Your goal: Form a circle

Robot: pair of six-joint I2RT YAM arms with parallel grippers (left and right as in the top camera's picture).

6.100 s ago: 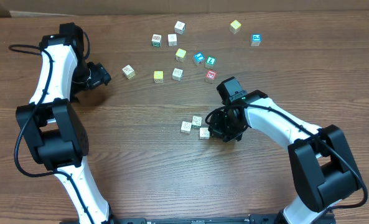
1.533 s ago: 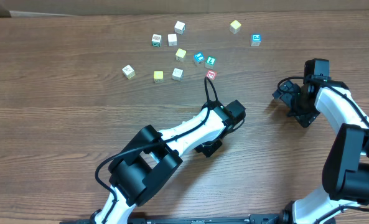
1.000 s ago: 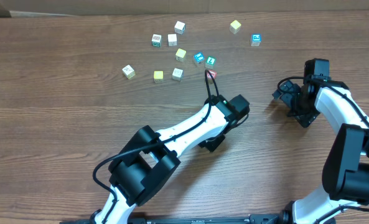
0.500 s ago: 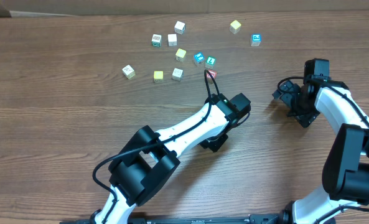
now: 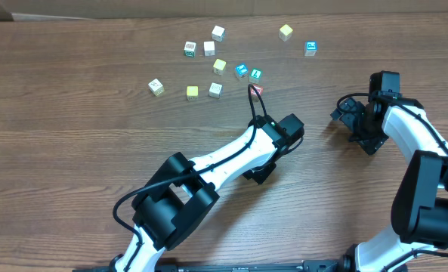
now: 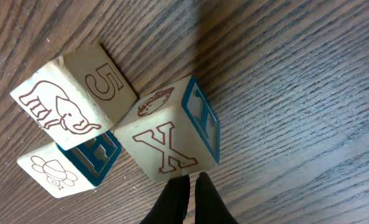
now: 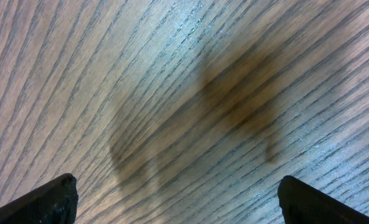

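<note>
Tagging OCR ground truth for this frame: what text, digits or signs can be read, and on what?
"5": brown, on the elephant cube, left wrist view.
"X": brown, on the top face of the middle cube.
Blue letter on that cube's side face: seen too obliquely to read.
Blue letter on the bee cube: mostly hidden, unreadable.
Prints on the scattered cubes, overhead view: too small to read.

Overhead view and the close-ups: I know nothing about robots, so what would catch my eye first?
Probably the left arm stretching diagonally across the middle of the wooden table. Its close-up shows the shut left gripper right by a tight clump of cream picture cubes, one marked X. More small cubes lie scattered at the table's far side, while the right gripper hangs open over bare wood.
</note>
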